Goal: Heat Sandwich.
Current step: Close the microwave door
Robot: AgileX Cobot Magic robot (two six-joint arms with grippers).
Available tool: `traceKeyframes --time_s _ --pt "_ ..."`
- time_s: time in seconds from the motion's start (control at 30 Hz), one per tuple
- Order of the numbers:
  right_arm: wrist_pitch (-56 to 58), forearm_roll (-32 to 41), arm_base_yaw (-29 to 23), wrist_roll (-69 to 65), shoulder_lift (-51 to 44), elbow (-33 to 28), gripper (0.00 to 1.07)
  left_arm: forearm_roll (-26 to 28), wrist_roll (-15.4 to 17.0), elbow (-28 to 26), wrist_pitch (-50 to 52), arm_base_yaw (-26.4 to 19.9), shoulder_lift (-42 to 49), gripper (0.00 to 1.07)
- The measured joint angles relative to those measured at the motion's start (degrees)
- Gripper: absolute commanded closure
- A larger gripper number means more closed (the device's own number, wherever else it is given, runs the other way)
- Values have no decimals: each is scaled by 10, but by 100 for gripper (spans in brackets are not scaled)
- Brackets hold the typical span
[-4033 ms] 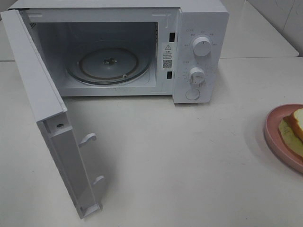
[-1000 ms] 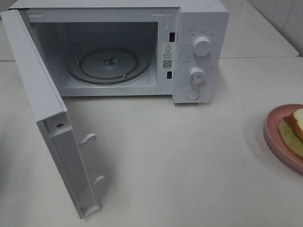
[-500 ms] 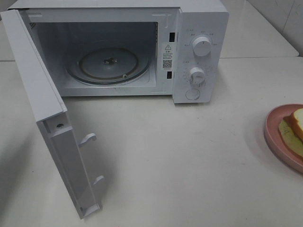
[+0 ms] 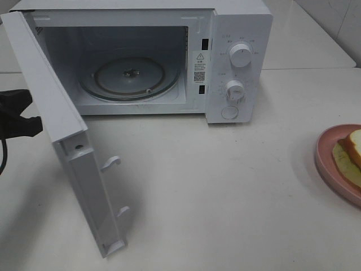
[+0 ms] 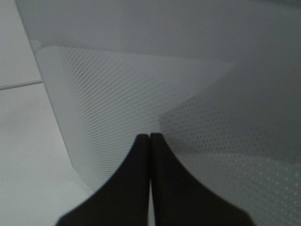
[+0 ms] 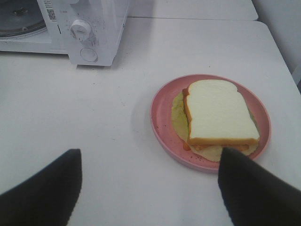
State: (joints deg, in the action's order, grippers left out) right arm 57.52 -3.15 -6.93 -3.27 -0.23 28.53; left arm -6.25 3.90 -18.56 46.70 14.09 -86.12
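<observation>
The sandwich (image 6: pixel 218 113), white bread with a tan crust and pale yellow filling, lies on a pink plate (image 6: pixel 162 127) at the table's right edge; the exterior high view cuts off part of the sandwich (image 4: pixel 352 149) and plate (image 4: pixel 327 164). My right gripper (image 6: pixel 149 151) hovers open above the table just short of the plate, holding nothing. The white microwave (image 4: pixel 240 62) stands open, its glass turntable (image 4: pixel 130 76) bare. My left gripper (image 4: pixel 34 121) is shut and sits against the outer face of the door (image 4: pixel 84 186); its closed fingertips (image 5: pixel 141 141) point at the dotted window.
Two white dials (image 4: pixel 241 55) and a round button are on the microwave's right panel. The white table (image 4: pixel 214 192) stretches between the door and the plate. A tiled wall stands at the far right corner.
My left gripper has come into view at the left, behind the door. The door has swung slightly inward, toward the microwave. The plate and sandwich have not moved.
</observation>
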Motion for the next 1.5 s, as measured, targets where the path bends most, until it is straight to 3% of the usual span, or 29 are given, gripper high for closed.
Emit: traceKeyframes --time_s 0.17,0.3,0.6,0.83,1.07,1.2,1.5 --pt "0 0 0 0 0 0 31 33 -3 -18 6 33 -23 107" --pt "0 0 0 0 0 0 31 57 -23 -39 10 70 -46 107" --pt "0 0 0 0 0 0 31 166 -73 -100 13 154 -91 107" --pt "0 0 0 0 0 0 31 202 -96 -143 12 187 -113 107" --pt "0 0 0 0 0 0 31 270 -142 -210 3 227 -147 107" --pt "0 0 0 0 0 0 31 293 -160 -245 -5 246 -167 107" --pt "0 0 0 0 0 0 31 304 -168 -307 -20 273 -210 107"
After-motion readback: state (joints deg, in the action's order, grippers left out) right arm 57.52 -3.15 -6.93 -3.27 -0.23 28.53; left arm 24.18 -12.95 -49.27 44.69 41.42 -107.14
